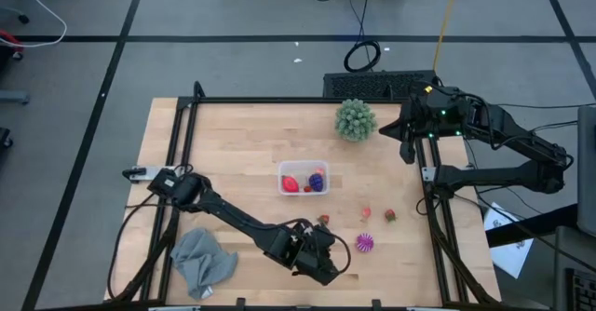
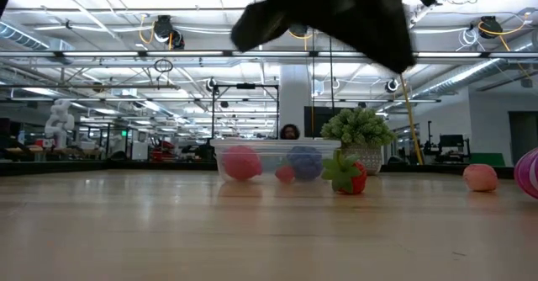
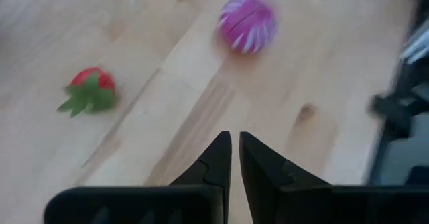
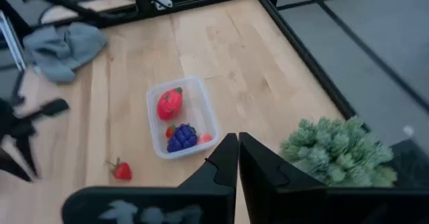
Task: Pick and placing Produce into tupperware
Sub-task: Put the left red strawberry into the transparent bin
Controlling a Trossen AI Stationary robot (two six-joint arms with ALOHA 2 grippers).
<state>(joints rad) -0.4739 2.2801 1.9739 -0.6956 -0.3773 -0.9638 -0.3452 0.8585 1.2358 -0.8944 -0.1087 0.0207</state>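
Left gripper (image 3: 234,158) nearly closed, nothing between its fingers; it hangs over bare wood at the near side of the table (image 1: 233,143), with the striped magenta ball (image 1: 365,244) just beyond its tips and the strawberry (image 1: 324,220) off to one side, neither touched. Right gripper (image 4: 236,158) clenched and empty, parked high at the far right corner beside the green spiky ball (image 1: 355,119); that arm looks to be waiting.

Tupperware (image 1: 304,178) sits mid-table, upright, lid off; inside it a red fruit (image 4: 169,103), a dark purple cluster (image 4: 181,138), and what seem to be two small red or pink bits beside them, hard to make out.

Still loose on the wood: the strawberry, the striped magenta ball, a small pink piece (image 1: 366,215) and a small red piece (image 1: 389,215), three to the right of the left gripper and well apart from the container, one between the gripper and the container.

Judgement: roughly half done; four pieces remain. Grey cloth (image 1: 203,260) lies at the near left corner, not part of the job.
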